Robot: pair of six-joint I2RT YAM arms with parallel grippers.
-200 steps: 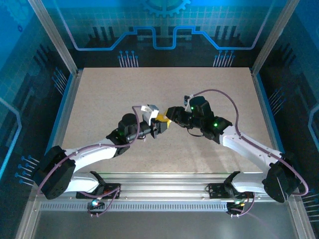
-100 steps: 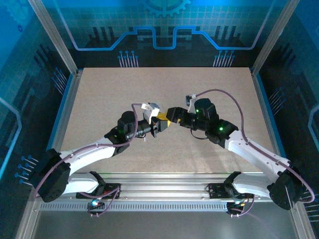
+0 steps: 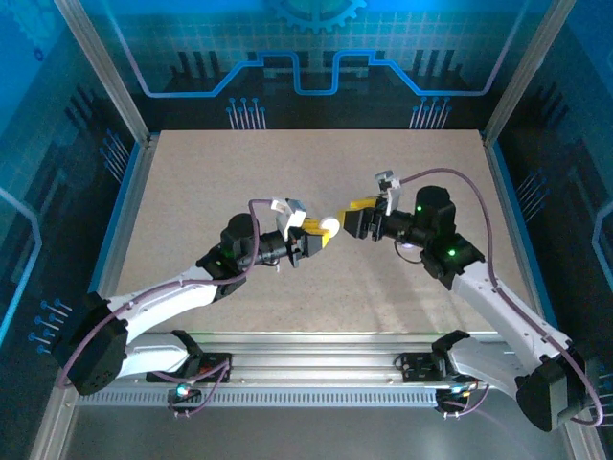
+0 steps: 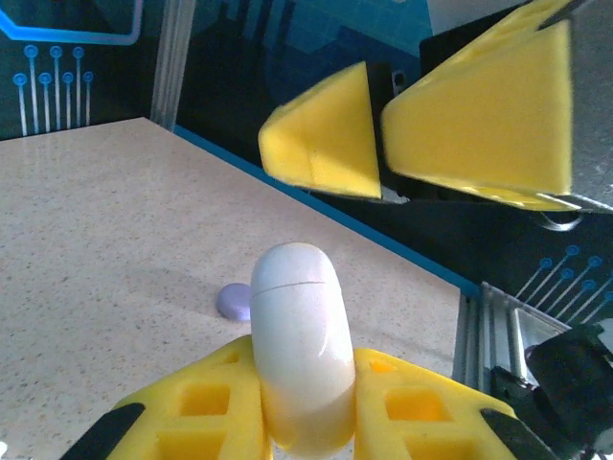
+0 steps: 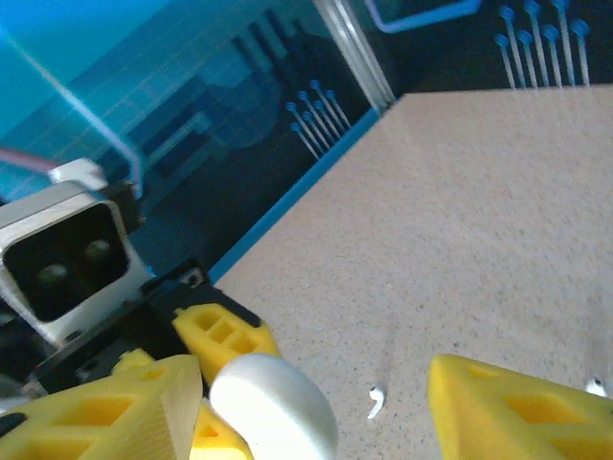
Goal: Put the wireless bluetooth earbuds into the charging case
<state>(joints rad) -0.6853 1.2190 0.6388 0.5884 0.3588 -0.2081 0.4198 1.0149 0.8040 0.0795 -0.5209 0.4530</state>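
Since a second ago, the right gripper [image 3: 352, 220] has been drawn back to the right, so that a gap is now seen between it and the charging case [image 3: 330, 226]. The case is clamped in the left gripper [image 3: 318, 235], with its rounded end left protruding past the fingertips. The right gripper's jaws are held wide apart. A lavender charging case is seen lying on the table [image 4: 86, 230] beyond the held one, and a white earbud [image 5: 375, 401] is seen on the table by the left gripper.

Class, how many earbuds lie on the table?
2: white earbud near the left hand; second white earbud, partly cut off, beside it. More may be hidden.
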